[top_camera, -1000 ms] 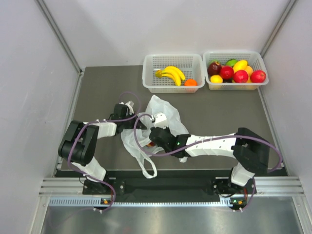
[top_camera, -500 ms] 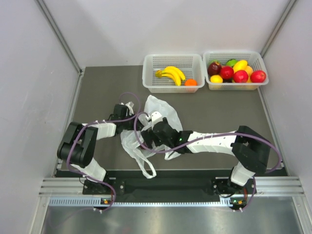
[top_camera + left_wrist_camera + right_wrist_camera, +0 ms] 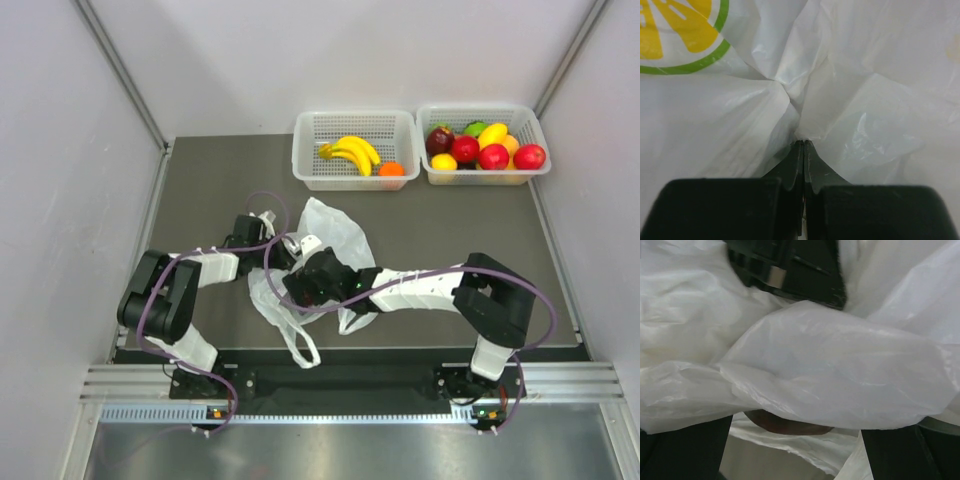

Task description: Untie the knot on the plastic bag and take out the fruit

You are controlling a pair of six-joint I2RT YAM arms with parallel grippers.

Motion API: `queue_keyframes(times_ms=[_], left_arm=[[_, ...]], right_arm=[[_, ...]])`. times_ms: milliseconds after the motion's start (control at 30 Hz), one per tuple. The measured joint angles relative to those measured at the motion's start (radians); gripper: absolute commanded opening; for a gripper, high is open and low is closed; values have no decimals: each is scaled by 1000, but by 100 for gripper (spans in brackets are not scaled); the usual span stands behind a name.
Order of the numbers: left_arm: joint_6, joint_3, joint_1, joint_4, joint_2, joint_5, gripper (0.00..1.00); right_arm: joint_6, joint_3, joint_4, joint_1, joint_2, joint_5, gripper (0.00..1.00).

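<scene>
Though one plastic bag (image 3: 335, 225), two baskets (image 3: 350, 182), left tool (image 3: 804, 145), right tool (image 3: 796, 430).

Lab robot cell: plain grey walls (image 3: 350, 50), aluminium rail (image 3: 350, 381), dark table (image 3: 460, 235)

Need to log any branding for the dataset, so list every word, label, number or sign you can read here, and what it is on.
No text, number or brand can be read in any view.
The plastic bag carries only a printed citrus slice, yellow segments in a green ring, with no lettering.
Nothing else shows a legible mark.
</scene>
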Motion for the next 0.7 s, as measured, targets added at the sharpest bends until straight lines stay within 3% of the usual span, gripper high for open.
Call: queue_keyframes(times_ms=[233, 300, 333, 433, 467, 533, 567, 700], left_arm=[[-3, -3, -1, 0, 0, 4, 0], [-4, -3, -1, 0, 0, 4, 0], [-4, -3, -2, 0, 0, 5, 0], [-4, -3, -2, 0, 0, 6, 0], [-4, -3, -3, 0, 0, 7, 0], [-4, -3, -3, 0, 0, 7, 0], [-4, -3, -4, 0, 0, 7, 0], [-4, -3, -6, 0, 0, 7, 0]], right_arm=[[-12, 5, -60, 0, 33, 97, 100], [-19, 5, -53, 0, 33, 95, 95], [-21, 5, -48, 0, 33, 90, 90], [-31, 5, -36, -1, 33, 69, 52], [-32, 4, -34, -1, 32, 62, 29], [-30, -2, -35, -1, 20, 44, 4], [-31, -6, -42, -1, 9, 37, 0], [-39, -30, -140, -1, -111, -10, 0]])
